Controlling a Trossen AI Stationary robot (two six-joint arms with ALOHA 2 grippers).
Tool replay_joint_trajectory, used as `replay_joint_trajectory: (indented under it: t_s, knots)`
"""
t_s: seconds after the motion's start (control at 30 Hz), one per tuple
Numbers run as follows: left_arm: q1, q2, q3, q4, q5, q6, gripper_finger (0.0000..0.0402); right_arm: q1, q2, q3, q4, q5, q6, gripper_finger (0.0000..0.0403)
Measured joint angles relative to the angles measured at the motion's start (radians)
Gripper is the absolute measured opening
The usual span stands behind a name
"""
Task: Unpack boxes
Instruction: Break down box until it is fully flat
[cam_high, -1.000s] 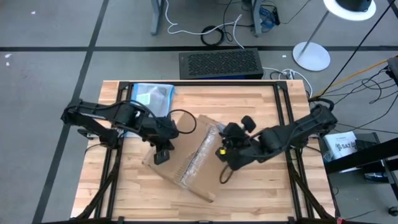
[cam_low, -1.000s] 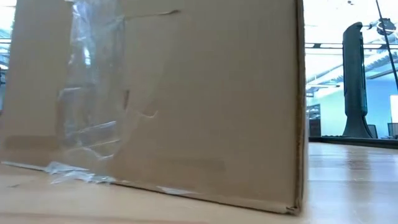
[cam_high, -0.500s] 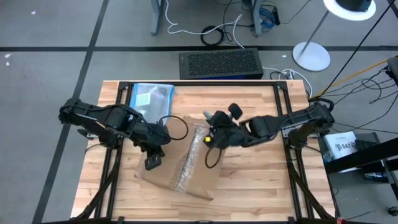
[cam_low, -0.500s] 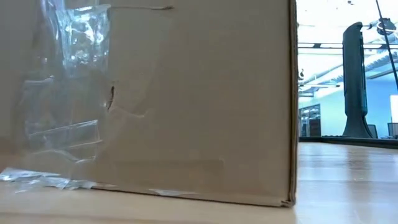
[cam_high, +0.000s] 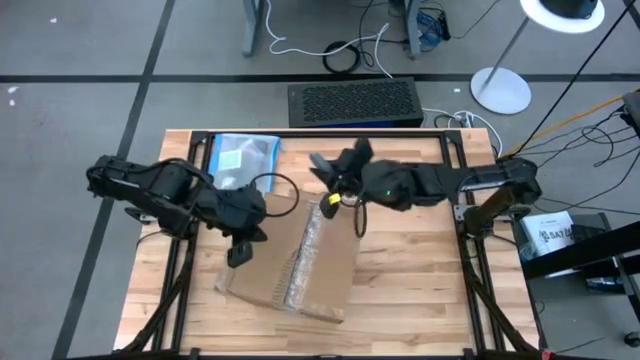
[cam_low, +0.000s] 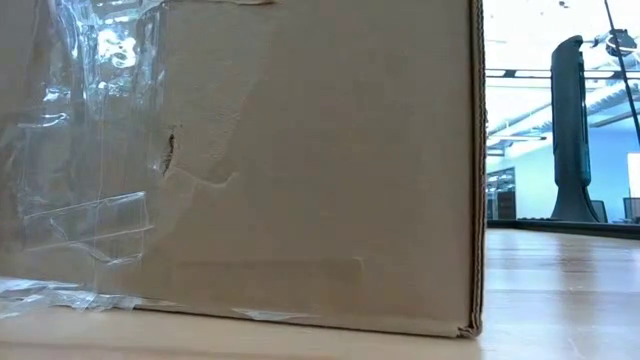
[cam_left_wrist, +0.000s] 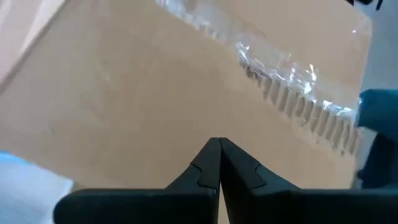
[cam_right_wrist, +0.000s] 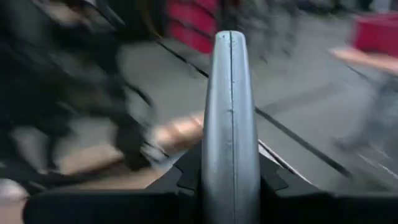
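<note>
Left gripper, fingers together, hovers over the taped brown cardboard carton; right gripper, holding a grey object, hovers beyond it.

A light wooden table stands on a grey floor crossed by dark lines. Behind it lies a black grille-topped unit, with cables and a white lamp base nearby. Bright ceiling lights show beyond.

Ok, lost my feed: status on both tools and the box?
Left tool shut, over the box. Right tool holding a grey object, at the box's far end. Box taped, unopened. Clear pouch lies beside it.
</note>
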Motion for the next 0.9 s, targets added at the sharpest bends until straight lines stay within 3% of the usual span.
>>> replay_joint_trajectory:
  t_s: [0.13,0.3,0.5,0.7,0.9]
  knots:
    - [0.043,0.012,-0.001,-0.001,0.003,0.098,0.0010,-0.055,0.000,-0.059,0.258,-0.207,-0.099,0.0063]
    - [0.105,0.015,-0.001,0.027,0.022,0.159,0.0010,-0.122,0.000,-0.168,0.573,-0.437,-0.076,0.0063]
    - [0.159,0.015,-0.001,0.078,0.070,0.180,0.0010,-0.157,-0.001,-0.368,1.015,-0.542,-0.011,0.0063]
    - [0.195,0.015,-0.071,0.155,0.157,0.156,0.0010,-0.194,0.007,-0.572,1.412,-0.572,0.095,0.0063]
    - [0.198,0.015,-0.156,0.201,0.189,0.126,0.0010,-0.203,0.083,-0.609,1.574,-0.575,0.121,0.0063]
